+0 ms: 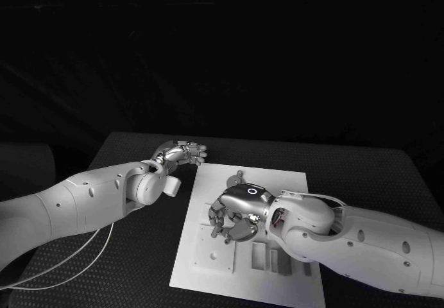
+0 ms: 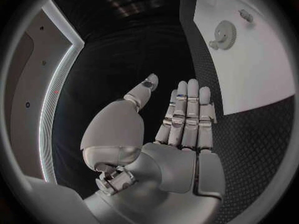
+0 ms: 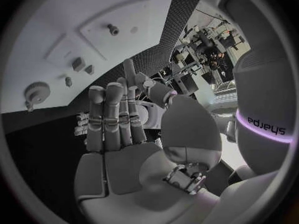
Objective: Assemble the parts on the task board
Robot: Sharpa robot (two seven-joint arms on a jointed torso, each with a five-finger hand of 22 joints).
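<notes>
The white task board [image 1: 208, 269] lies in the middle of the black table. A small gear-shaped part [image 1: 235, 184] and a little peg [image 1: 240, 174] stand near the board's far edge; both also appear in the left wrist view, the gear [image 2: 223, 35] and the peg [image 2: 246, 16]. My left hand [image 1: 181, 154] hovers off the board's far left corner, fingers straight and together, holding nothing [image 2: 184, 119]. My right hand [image 1: 237, 215] hangs over the board's middle, fingers curled in. The right wrist view shows the gear [image 3: 37, 91], a peg [image 3: 113, 29] and small blocks [image 3: 77, 63].
Rectangular slots [image 1: 262, 258] are cut into the board's near part, beside my right forearm. A thin white cable [image 1: 88, 260] loops under my left arm on the table's left side. Black table surface [image 1: 370, 173] surrounds the board.
</notes>
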